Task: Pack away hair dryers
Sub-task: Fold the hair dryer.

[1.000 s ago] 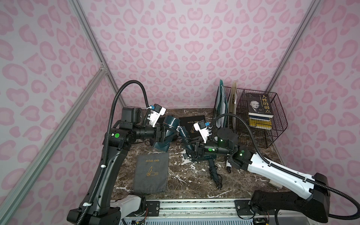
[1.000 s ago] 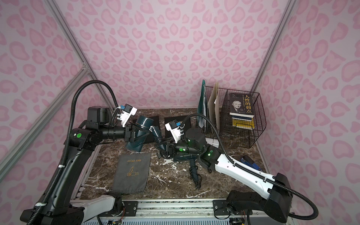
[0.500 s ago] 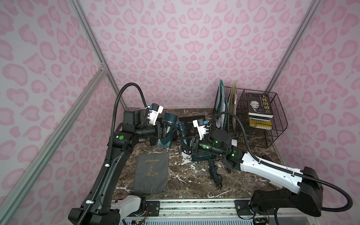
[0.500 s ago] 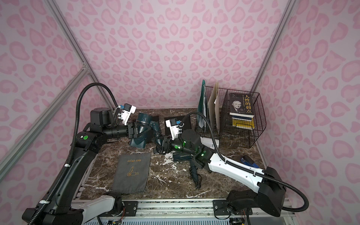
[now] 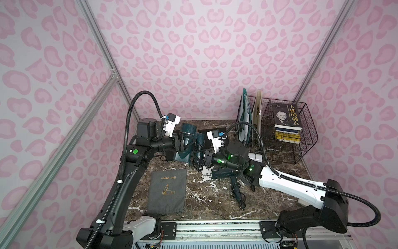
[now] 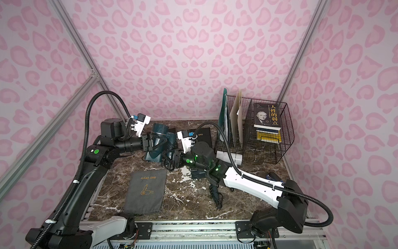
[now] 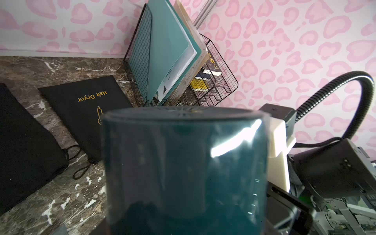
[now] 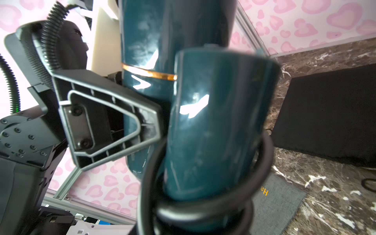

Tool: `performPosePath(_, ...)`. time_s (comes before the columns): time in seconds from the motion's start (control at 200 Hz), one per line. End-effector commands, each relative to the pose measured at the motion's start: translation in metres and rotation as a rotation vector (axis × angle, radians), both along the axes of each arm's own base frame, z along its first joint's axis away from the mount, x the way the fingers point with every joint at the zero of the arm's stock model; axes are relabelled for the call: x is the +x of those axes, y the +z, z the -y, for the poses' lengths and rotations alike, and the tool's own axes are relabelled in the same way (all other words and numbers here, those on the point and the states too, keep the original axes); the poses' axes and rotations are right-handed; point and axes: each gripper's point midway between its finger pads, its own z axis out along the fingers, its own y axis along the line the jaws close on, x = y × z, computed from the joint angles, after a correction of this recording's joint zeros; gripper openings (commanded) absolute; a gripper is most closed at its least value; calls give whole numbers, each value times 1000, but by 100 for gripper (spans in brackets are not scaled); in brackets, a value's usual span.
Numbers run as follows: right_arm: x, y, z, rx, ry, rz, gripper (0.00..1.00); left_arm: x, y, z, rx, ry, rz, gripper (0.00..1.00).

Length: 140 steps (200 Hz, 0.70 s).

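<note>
Fig.: L gripper [image 5: 187,144]. Your fingers [image 8: 105,122] sit either side of the barrel of a dark teal hair dryer [image 5: 187,130], clamped on it at a wide spread. One ribbed black finger is pressed to the barrel near its gold band (R wrist view). The dryer is at back left, barrel near upright w/ grilled end up, glossy w/ light streaks; you can't tell if its lower end touches the table. Its handle faces the R gripper [image 5: 199,159], w/ black cord [image 8: 203,211] looped round the handle's base. R fingers are hidden behind handle & cord, so you can't tell if they clamp, or on what. Under the R arm a 2nd dark teal dryer [image 5: 224,172] lies on its side, handle & bundled cord trailing toward the front edge. A white dryer [image 5: 255,157] lies just beside the wire rack [image 5: 308,129]. Flat pouches w/ gold "Hair Dryer" print: grey pouch [image 5: 167,190] at front left, black pouch [image 7: 85,109] behind the held dryer; beside it, a 2nd black pouch [image 7: 24,142], print not visible. The rack, at back right, holds stacked books [image 5: 287,116] & upright folders [image 5: 245,112]. Table [image 5: 215,200]: dark brown marble w/ white veins. Walls [image 5: 193,54]: pink heart-blotch print, aluminium struts at the corners.
</note>
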Motion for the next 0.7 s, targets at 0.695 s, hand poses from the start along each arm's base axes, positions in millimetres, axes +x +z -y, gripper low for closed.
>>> performPosePath(0.695, -31, 10, 46, 72, 102, 145, 54, -10, 25, 10, 0, -118, 68, 2)
